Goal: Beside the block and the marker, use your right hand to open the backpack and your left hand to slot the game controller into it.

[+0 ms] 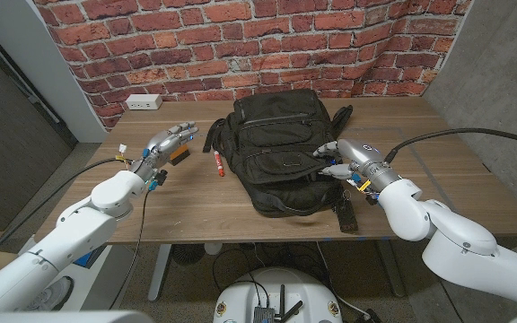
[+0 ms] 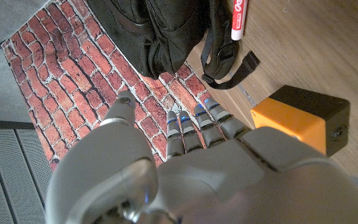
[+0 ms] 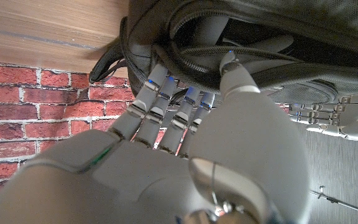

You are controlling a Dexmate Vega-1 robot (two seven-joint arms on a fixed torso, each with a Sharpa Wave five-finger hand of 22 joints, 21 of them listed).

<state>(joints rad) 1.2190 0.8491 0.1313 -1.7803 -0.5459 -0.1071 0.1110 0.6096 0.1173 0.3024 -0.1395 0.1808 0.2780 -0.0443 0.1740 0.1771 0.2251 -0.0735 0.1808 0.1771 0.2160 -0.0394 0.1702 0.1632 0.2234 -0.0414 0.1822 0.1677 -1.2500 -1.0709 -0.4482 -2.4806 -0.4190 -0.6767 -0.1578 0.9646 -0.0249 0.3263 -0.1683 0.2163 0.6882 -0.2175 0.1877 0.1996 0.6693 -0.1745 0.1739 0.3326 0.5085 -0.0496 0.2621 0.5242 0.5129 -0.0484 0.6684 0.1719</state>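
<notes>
The black backpack (image 1: 287,148) lies flat near the middle of the surface (image 1: 456,170), front up, so its zipped mouth faces the right hand (image 1: 346,160). That hand has its fingers (image 3: 166,87) hooked around the rim of an opening; I judge it is lifting the flap to hold the pocket wide. Inside I see something grey against the dark lining. The left hand (image 1: 164,144) hovers toward the left edge, fingers spread, holding nothing, over the orange-and-black block (image 2: 303,118). The red marker (image 1: 217,162) lies between block and backpack. A dark object near the front edge may be the game controller (image 1: 346,215); I cannot tell.
</notes>
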